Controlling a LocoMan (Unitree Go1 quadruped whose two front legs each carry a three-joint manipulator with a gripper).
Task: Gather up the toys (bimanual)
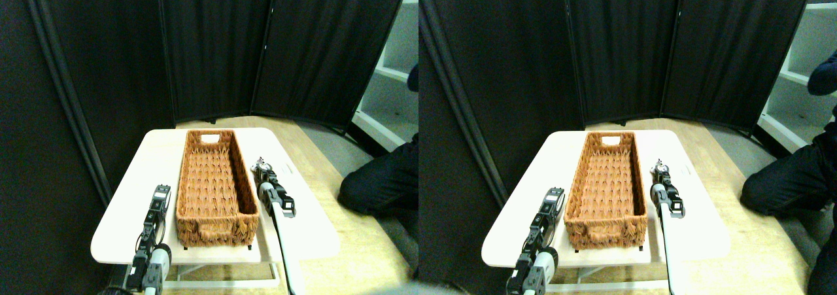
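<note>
Table: a white low table (301, 233) with rounded corners stands on a pale wooden floor (356, 256), in front of a black folding screen (216, 46).
Basket: a long brown wicker basket (216, 226) lies lengthwise down the middle of the table, with a cut-out handle in each short end; its woven bottom shows bare along the visible part.
Left gripper: the left gripper (161, 191) hangs over the table just left of the basket's near end, apart from its wall; whether its jaws are open or closed cannot be told at this size.
Right gripper: the right gripper (261, 169) reaches forward along the basket's right side, past its middle, just beside the wall.
Toy: something small and pale, with a touch of red, sits at the right gripper's tip (too small to tell whether it is a toy (262, 162) or part of the gripper); whether the jaws grip it cannot be told either.
Other toys: none can be made out on the table or in the basket.
Person: a person in dark clothing (382, 180) crouches on the floor at the right edge, well apart from the table.
Shelf: a white shelf unit (392, 72) stands behind the screen's right end.
</note>
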